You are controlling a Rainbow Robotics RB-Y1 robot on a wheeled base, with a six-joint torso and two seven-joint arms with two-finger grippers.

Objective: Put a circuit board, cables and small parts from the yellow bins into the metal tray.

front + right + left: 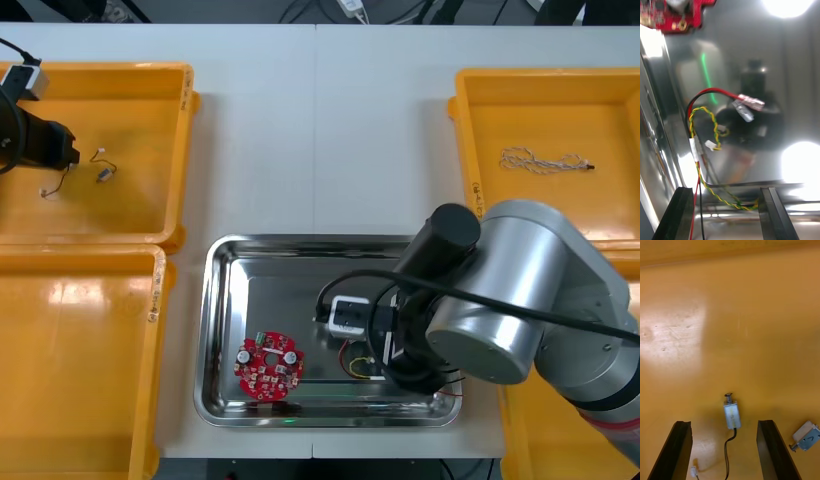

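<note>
The right gripper [725, 191] hangs low over the metal tray [222, 300], fingers spread wide with nothing pinched. The red and yellow cable [702, 123] lies loose on the shiny floor, one end trailing between them, which suggests a drop-off rather than a grasp. The round red circuit board [268, 365] rests in the tray's left half. The left gripper [723, 427] is over the far left yellow bin [120, 90], fingers wide and straddling a small metal part [732, 415] with a black lead, apparently lined up to pick it; a second part [807, 435] sits just outside one finger.
</note>
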